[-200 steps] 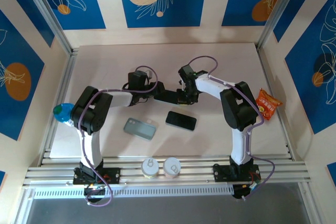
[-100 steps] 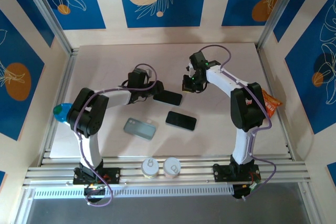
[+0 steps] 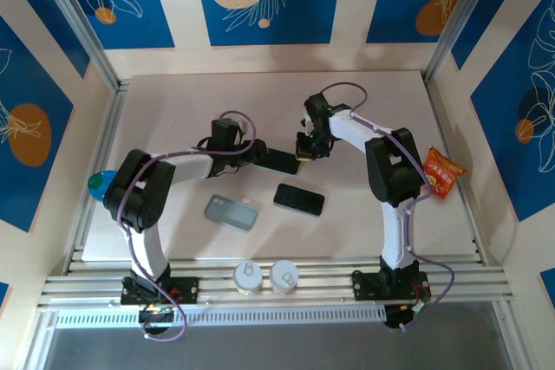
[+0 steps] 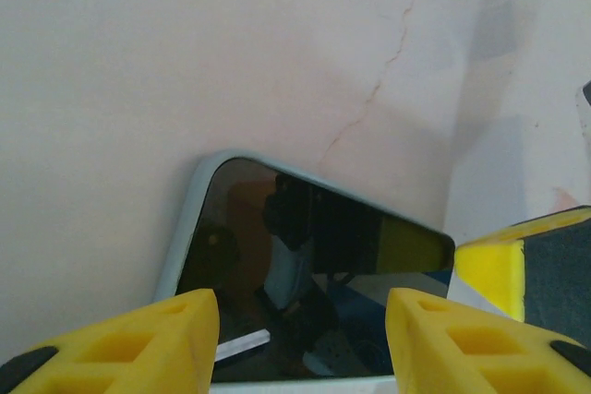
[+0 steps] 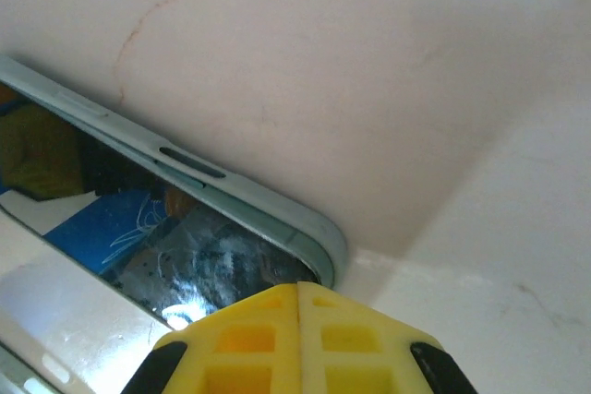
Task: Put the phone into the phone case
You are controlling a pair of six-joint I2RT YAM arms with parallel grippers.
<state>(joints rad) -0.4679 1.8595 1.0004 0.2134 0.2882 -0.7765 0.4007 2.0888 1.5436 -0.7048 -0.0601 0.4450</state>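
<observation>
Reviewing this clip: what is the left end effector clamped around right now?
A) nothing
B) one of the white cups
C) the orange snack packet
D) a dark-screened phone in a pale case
A: in the left wrist view the yellow fingers are part open above the cased phone, which is not held by the left end effector.

Overhead camera above-behind the arms, both wrist cameras close over apparently the same cased phone [image 4: 305, 283].
</observation>
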